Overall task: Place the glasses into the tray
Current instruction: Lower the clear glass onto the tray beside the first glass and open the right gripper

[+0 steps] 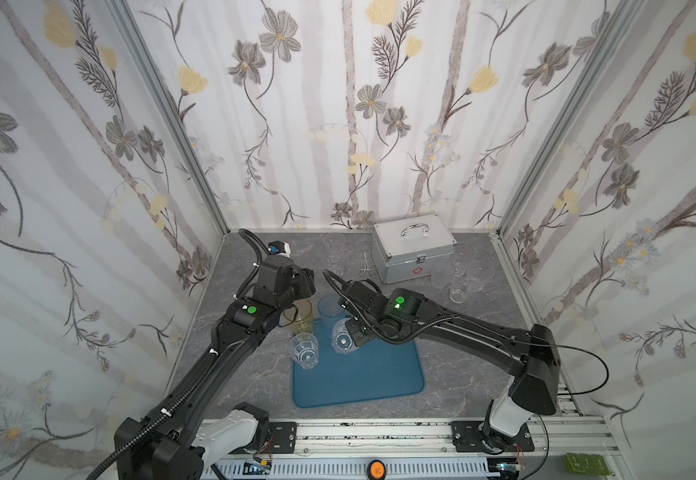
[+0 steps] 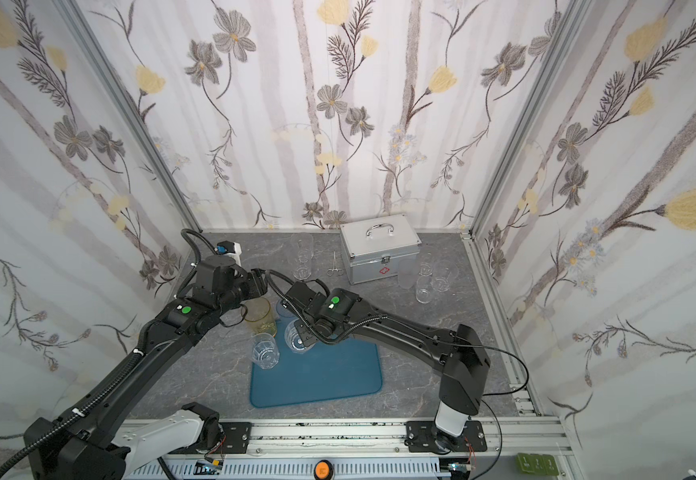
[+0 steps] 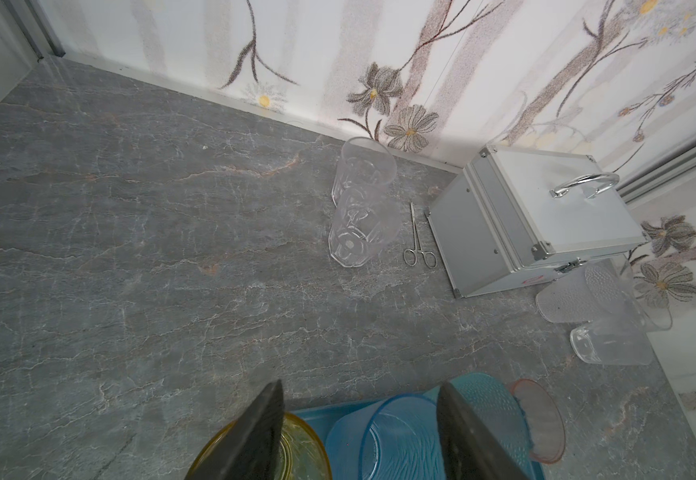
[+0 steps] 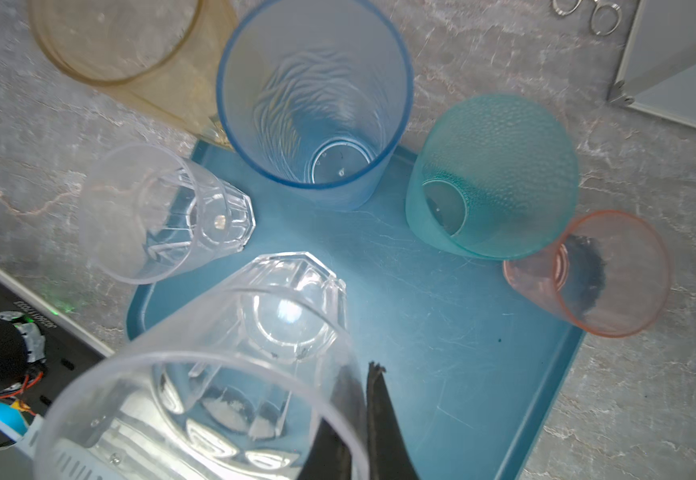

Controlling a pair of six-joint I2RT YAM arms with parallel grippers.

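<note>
Grey tabletop (image 1: 454, 386), about halfway I'd say: coloured tumblers (image 4: 315, 104) and a clear glass (image 4: 163, 212) crowd the upper-left corner of the teal tray (image 4: 441, 332), right end effector (image 4: 362, 374) pinches a second clear glass (image 4: 213, 374) above it, left end effector (image 3: 360, 384) spread empty, more clear glasses (image 1: 462, 278) upper right.

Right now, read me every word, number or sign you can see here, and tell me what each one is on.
"1", "2", "3": one on each of three small green square pads beside the front rail.
Red cross-like sign, no letters: front of the silver metal case.
Orange round button: marking too blurred.
White print on black strip: too blurred.
</note>
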